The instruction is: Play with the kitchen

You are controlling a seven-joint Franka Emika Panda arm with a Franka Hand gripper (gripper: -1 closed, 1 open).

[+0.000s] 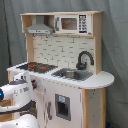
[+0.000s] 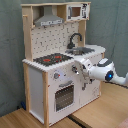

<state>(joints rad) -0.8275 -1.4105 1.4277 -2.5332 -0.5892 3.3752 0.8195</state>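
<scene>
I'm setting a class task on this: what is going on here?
A white robot arm has reached up to the front of a toy kitchen. In the second exterior view its gripper sits at the front panel, just below the hob and above the oven window. The sink and faucet are untouched.

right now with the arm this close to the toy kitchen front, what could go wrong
1. The gripper sits right at the kitchen front panel above the oven window; pushing further could jam it against the panel.
2. The kitchen looks light and stands free on a wooden surface, so a sideways pull might shift or tip it.
3. In the first exterior view the arm hides the contact point, so misalignment may go unnoticed.
</scene>
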